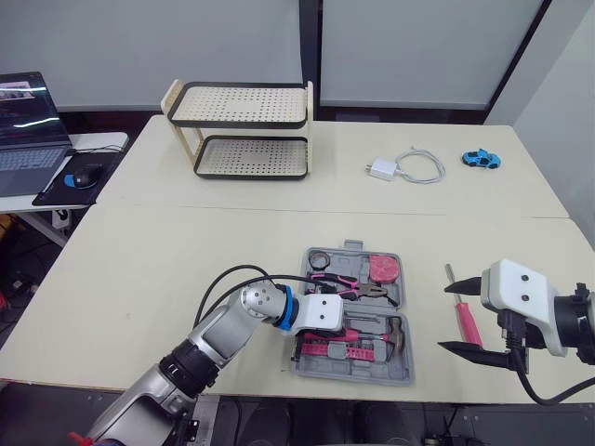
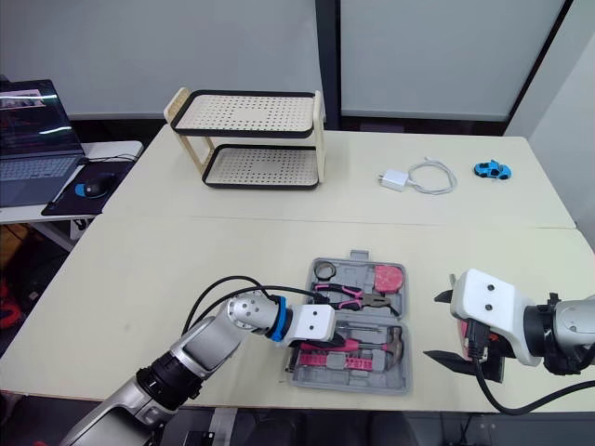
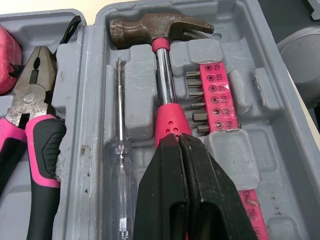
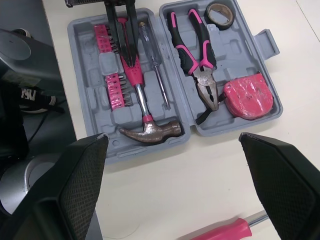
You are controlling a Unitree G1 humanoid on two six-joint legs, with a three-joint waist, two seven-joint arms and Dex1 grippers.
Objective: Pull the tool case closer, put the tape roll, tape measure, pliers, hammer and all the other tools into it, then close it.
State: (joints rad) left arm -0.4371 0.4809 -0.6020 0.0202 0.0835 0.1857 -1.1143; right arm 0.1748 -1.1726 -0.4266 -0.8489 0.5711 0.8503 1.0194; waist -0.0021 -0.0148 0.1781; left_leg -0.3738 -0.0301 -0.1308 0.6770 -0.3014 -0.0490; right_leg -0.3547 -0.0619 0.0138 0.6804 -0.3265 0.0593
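With the hammer (image 3: 165, 75) already lying in the open tool case (image 1: 353, 376) at the near table edge, the left gripper (image 3: 179, 136) is resting its closed-together fingers on the hammer's handle, while the right gripper (image 1: 463, 318), jaws wide apart, is hovering over the pink screwdriver (image 4: 220, 231) just right of the case, which I judge needs grasping next.

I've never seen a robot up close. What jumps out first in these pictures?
An open grey tool case full of bright pink tools sits near the front edge of the table. The left gripper, fingers shut, rests over the pink handle of the hammer. To the right, the right gripper hangs wide open by a pink screwdriver lying on the table outside the case.
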